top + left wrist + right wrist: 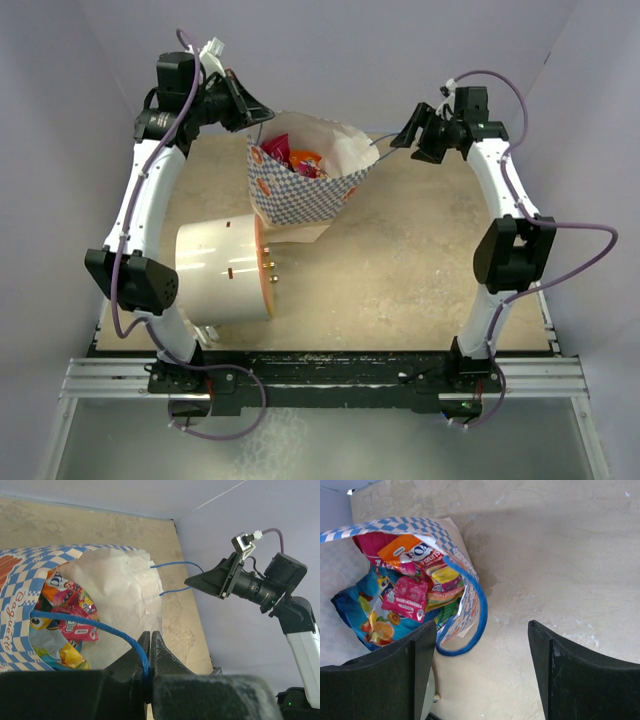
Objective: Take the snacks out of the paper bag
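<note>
**Bag's held open, nothing out yet, right arm's up next**

Left jaws are pinched tight on one blue cord handle [100, 628] of the paper bag [300, 195]. In the left wrist view the cord runs right down into the slit between them. Right jaws are wide apart with nothing in them. Their black fingers [585, 680] stand at either side of the right wrist view with bare counter [560, 555] between. The bag's other handle [479, 615] loops just in front of one of those fingers, near it but not gripped as far as I can tell.

Moving outward, the bag sits toward the back middle of the counter, between the two arms, mouth gaping upward. The snacks [402, 597] are all piled inside: a pink packet on top, an orange one [407, 550] behind it, and a blue one with fruit on it [370, 625] underneath. I can't see any packet lying out on the counter. A big white cylinder [215, 268] lies on its side just beside the bag, near the left arm.

My read is that this is the hold-the-bag-open step, and no unloading is done yet. The next move calls for the right jaws to close on the bag's other handle. The pink packet looks easiest after that. Shiny plastic is probably slippery, so pinch an edge, but take hold of that loose cord first.
</note>
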{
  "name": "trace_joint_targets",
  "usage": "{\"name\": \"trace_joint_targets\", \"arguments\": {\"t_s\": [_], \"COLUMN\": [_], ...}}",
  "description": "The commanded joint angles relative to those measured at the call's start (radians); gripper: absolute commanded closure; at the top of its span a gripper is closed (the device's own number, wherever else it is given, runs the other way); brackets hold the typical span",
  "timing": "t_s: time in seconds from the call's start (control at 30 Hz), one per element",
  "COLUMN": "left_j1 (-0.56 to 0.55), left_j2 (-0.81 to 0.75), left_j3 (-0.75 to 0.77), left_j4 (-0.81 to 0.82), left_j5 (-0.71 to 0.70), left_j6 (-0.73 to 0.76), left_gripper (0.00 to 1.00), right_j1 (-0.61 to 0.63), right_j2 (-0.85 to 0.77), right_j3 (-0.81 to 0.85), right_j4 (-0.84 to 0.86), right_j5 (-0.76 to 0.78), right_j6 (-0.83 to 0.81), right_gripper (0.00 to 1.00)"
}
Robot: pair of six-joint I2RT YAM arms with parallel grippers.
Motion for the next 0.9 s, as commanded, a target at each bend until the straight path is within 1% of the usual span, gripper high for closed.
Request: {"name": "trace_joint_targets", "arguments": {"t_s": [0.0,0.07,0.13,0.17,0.23,0.27,0.3,0.33,0.43,0.5,0.63,0.67,0.73,0.8,0.87], "left_j1": [-0.006,-0.006,-0.005,-0.003,0.001,0.005,0.008,0.011,0.024,0.026,0.047,0.057,0.092,0.120,0.130], "left_j2": [-0.012,-0.010,-0.016,-0.020,-0.022,-0.022,-0.021,-0.019,0.009,0.077,0.223,0.238,0.247,0.247,0.260], "left_j3": [0.120,0.129,0.129,0.130,0.138,0.145,0.151,0.157,0.194,0.282,0.525,0.544,0.517,0.467,0.461], "left_j4": [-0.034,-0.060,-0.081,-0.093,-0.129,-0.145,-0.154,-0.154,-0.073,-0.028,-0.008,0.049,0.214,0.367,0.478], "left_j5": [0.051,0.042,0.018,0.003,-0.043,-0.070,-0.090,-0.111,-0.131,-0.126,-0.088,-0.057,0.036,0.097,0.155], "left_j6": [0.041,0.058,0.065,0.068,0.068,0.064,0.061,0.055,0.046,0.066,0.077,0.059,-0.009,-0.104,-0.167], "left_gripper": [1.00,1.00,1.00,1.00,1.00,1.00,1.00,1.00,1.00,1.00,0.99,0.96,0.95,0.94,0.94], "right_j1": [-0.011,-0.015,-0.015,-0.015,-0.015,-0.015,-0.015,-0.013,0.009,0.039,0.135,0.173,0.219,0.247,0.257], "right_j2": [0.003,0.023,0.044,0.053,0.057,0.056,0.051,0.039,-0.029,-0.081,-0.176,-0.203,-0.268,-0.331,-0.381], "right_j3": [0.015,0.023,0.048,0.057,0.064,0.067,0.068,0.061,-0.019,-0.086,-0.195,-0.233,-0.328,-0.429,-0.480], "right_j4": [0.108,0.138,0.139,0.137,0.122,0.108,0.098,0.086,0.104,0.128,0.169,0.219,0.340,0.477,0.504], "right_j5": [-0.084,-0.116,-0.141,-0.155,-0.167,-0.165,-0.162,-0.160,-0.201,-0.216,-0.191,-0.188,-0.192,-0.220,-0.213], "right_j6": [-0.012,-0.004,-0.022,-0.041,-0.078,-0.100,-0.125,-0.147,-0.136,-0.113,-0.058,-0.033,0.033,0.125,0.150], "right_gripper": [0.27,0.33,0.43,0.52,0.79,0.90,0.96,1.00,1.00,1.00,1.00,1.00,1.00,1.00,1.00]}}
